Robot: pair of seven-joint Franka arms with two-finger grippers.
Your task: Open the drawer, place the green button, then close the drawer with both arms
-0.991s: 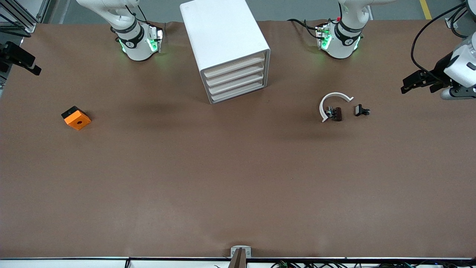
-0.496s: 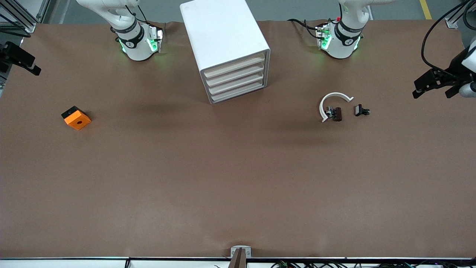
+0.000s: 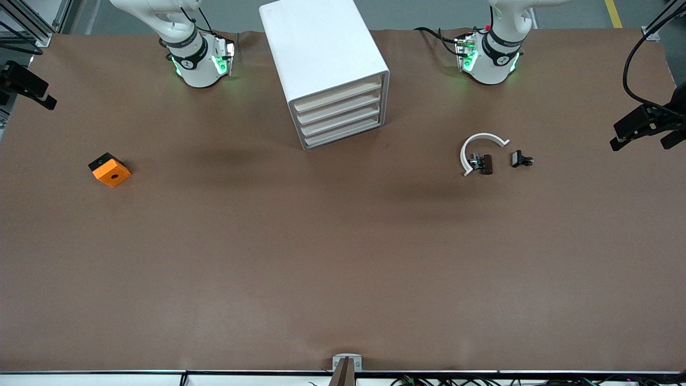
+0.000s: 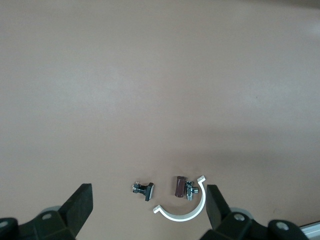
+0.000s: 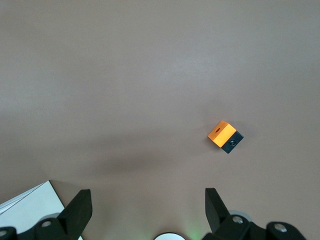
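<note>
In the front view you have the white drawer cabinet (image 3: 325, 64) standing between the two arm bases, its four drawers (image 3: 340, 118) all pushed in; the button (image 3: 481, 163), a tiny dark part too small for you to read its colours, lies on the table (image 3: 343, 257) toward the left arm's end from the cabinet and a little nearer the front camera than it, in the mouth of a white C-shaped ring (image 3: 478, 140); a small black clip (image 3: 521, 159) lies just beside the button, farther from the cabinet; an orange block (image 3: 111, 170) sits well apart from the cabinet toward the right arm's end; the left gripper (image 3: 641, 126) hangs over the table's edge at the left arm's end, far from the cabinet, and the right gripper (image 3: 29, 87) hangs over the edge at the right arm's end; in the left wrist view you see the left gripper (image 4: 148, 200) with its fingers (image 4: 80, 206) spread wide and nothing between them, looking down on the button (image 4: 183, 186), the ring (image 4: 186, 212) and the clip (image 4: 144, 189), all lying on bare table; in the right wrist view the right gripper (image 5: 147, 196) is likewise spread wide and empty, with the orange block (image 5: 224, 135) below it and a corner of the cabinet (image 5: 27, 212) at the picture's edge.
</note>
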